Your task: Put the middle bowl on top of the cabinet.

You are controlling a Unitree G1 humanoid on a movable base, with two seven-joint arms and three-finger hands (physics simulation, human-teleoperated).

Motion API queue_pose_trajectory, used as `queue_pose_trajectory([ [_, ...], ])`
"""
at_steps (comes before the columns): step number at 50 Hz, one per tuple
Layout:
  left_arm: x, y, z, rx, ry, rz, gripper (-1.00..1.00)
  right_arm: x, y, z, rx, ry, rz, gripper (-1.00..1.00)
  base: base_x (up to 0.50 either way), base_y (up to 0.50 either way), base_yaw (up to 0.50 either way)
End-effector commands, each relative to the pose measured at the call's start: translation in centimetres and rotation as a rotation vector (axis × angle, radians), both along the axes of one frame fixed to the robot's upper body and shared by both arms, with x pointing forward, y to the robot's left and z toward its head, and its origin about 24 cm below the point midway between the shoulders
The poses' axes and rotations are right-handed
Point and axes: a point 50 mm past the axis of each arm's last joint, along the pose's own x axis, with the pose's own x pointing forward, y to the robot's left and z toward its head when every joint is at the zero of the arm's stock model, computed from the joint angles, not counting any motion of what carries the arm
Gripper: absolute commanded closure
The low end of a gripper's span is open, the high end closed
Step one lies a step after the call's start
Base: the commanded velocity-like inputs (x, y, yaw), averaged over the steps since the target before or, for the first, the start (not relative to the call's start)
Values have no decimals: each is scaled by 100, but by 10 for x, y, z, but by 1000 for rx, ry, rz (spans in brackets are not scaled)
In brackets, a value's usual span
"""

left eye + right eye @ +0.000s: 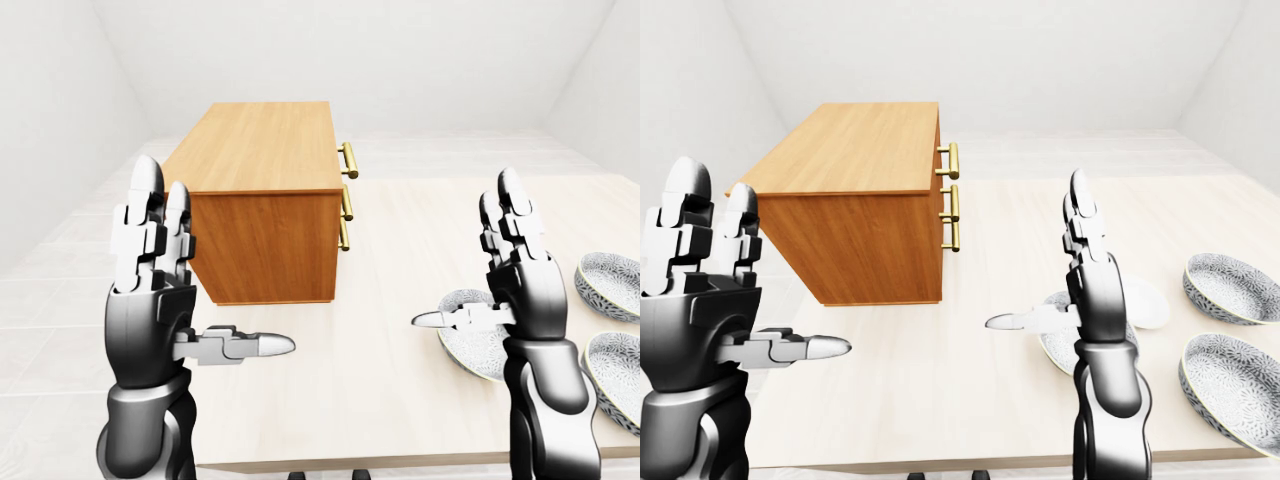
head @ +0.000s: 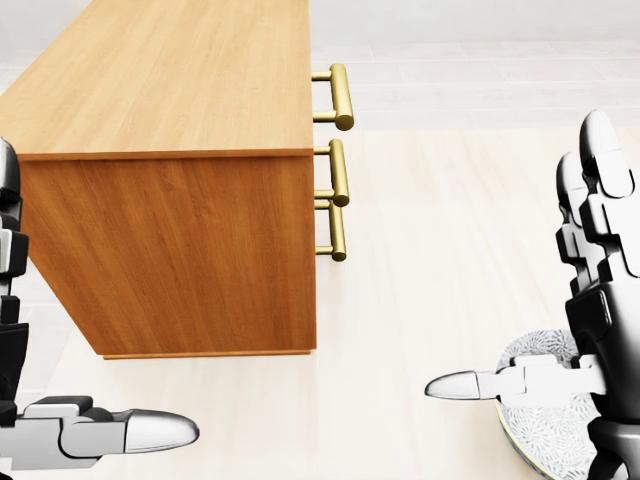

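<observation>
Toward the desk's (image 1: 380, 300) right edge, the bowl (image 1: 475, 350) sits beneath my right hand (image 1: 522, 292), fingers (image 1: 512, 203) spread, empty; left hand (image 1: 150, 300) likewise. I should lower and clasp its rim squarely.

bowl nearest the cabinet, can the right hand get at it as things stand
Probably yes: the right hand is open and raised right by the bowl, with nothing between them; it only needs to drop to the rim.

obstacle — cabinet (image 1: 265, 245), handles (image 1: 347, 190) jutting | free — tabletop (image 1: 400, 260) between cabinet and bowls (image 1: 468, 350)
</observation>
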Motion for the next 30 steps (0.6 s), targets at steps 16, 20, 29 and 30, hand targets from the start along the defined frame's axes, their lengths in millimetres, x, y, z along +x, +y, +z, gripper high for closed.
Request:
queue_pose_trajectory([
  [16,4,-1,-8,5,43,1,-100,0,-3,-7,-53,39,-50,-100,0,0,0],
  [20,4,-1,-8,6,42,1,-100,3,-1,-12,-84,70,-59,-100,0,0,0],
  [29,6,0,-10,6,56,4,-100,4,1,-15,-161,93,-82,-100,0,0,0],
  [30,7,0,-12,5,63,7,-100,5,3,-18,-199,107,-96,-100,0,0,0],
])
